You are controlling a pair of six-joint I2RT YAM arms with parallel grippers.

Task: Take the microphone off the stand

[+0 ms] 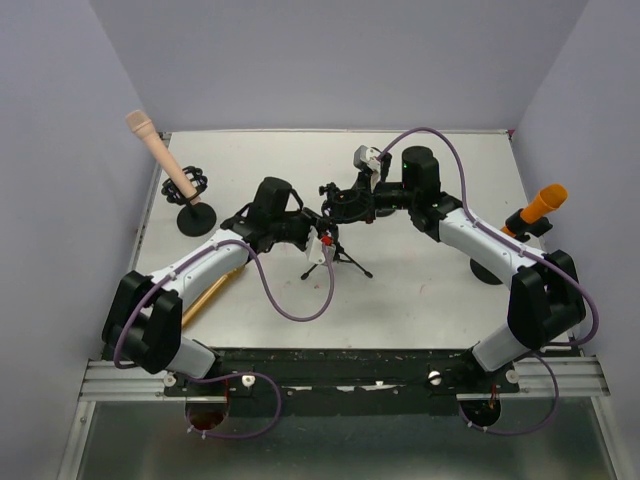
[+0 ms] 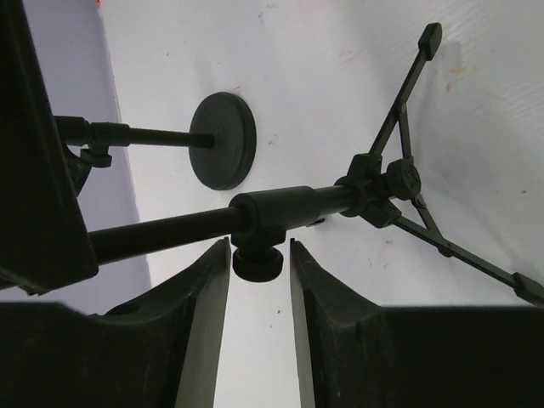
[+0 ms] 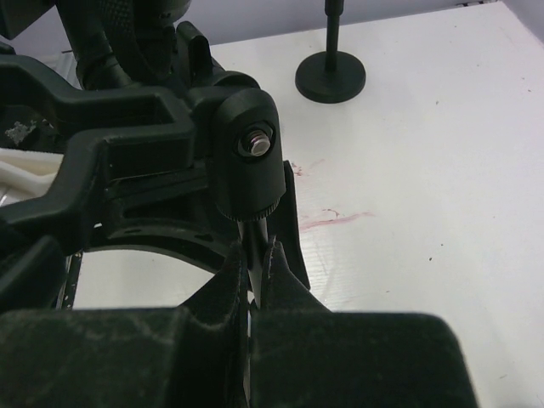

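- Target: I judge the microphone is the one in the clip (image 3: 127,144) of the tripod stand (image 1: 335,262) at mid-surface, since both hands are there. It is black on black. A dark textured body (image 3: 136,25) above the clip is my best candidate, unconfirmed.
- Left hand (image 2: 259,255): released. Its fingers flank the knob (image 2: 257,265) under the pole collar, with a sliver of light on each side, so there is no grip.
- Right hand (image 3: 253,255): clenched on the thin stem (image 3: 255,229) just below the clip's pivot joint.
- Handling, my judgement: the microphone should be light and rigid, with a smooth barrel likely to slip and a grille that dents.
- Where to hold: take the barrel mid-body, just clear of the clip, and pull along its axis.
- The tripod looks light and tippy, so it needs bracing during the pull.
- Count, stands: three, made up of one tripod and two round-base stands, left (image 1: 196,217) and right (image 1: 487,270).
- Count, microphones plainly seen: two, a beige microphone (image 1: 150,140) on the left stand and an orange microphone (image 1: 542,203) on the right. The dark candidate would make three.
- Other: one yellowish rod (image 1: 212,292) lies on the surface (image 1: 420,290) beside the left arm.
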